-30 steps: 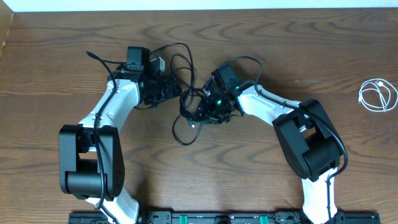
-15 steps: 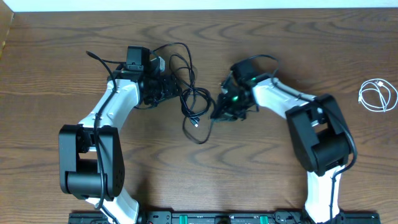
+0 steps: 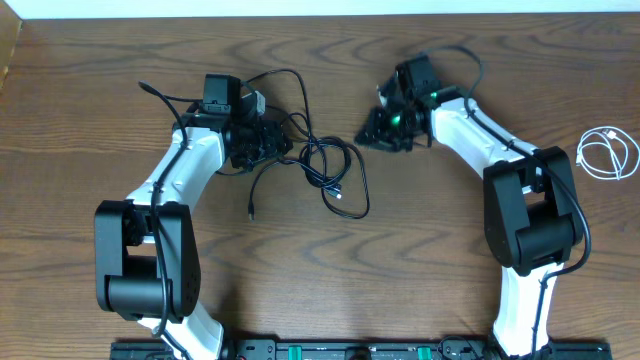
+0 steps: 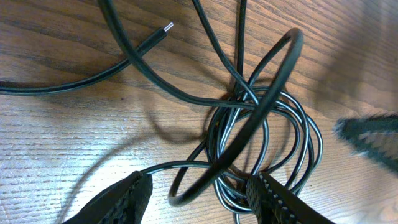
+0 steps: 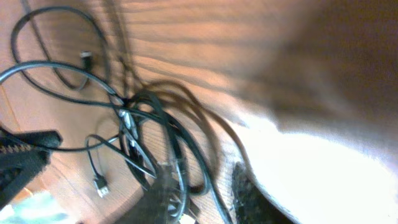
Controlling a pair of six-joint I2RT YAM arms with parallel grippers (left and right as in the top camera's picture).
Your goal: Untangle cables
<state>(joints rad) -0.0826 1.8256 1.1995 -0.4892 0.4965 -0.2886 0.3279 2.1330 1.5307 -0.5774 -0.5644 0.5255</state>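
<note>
A tangle of black cables (image 3: 335, 172) lies on the wooden table between the two arms. One loose end (image 3: 250, 213) trails toward the front. My left gripper (image 3: 278, 142) sits at the tangle's left edge. In the left wrist view the left gripper (image 4: 202, 183) is open, and loops of the black cables (image 4: 261, 124) lie in the wide gap; a plug end (image 4: 166, 27) rests beyond. My right gripper (image 3: 372, 134) hovers up and right of the tangle, apart from it. The right wrist view is blurred: the right gripper (image 5: 202, 186) has its jaws apart, with the black cables (image 5: 143, 124) beyond.
A coiled white cable (image 3: 608, 155) lies alone near the right edge of the table. The arms' own thicker black cables arch over both wrists. A small USB plug (image 5: 99, 184) lies on the wood beside the tangle.
The right gripper dragged the tangle rightward, then let go and drew back up and to the right. The tangle spread out and one end dropped to the front. The left arm stayed still.
</note>
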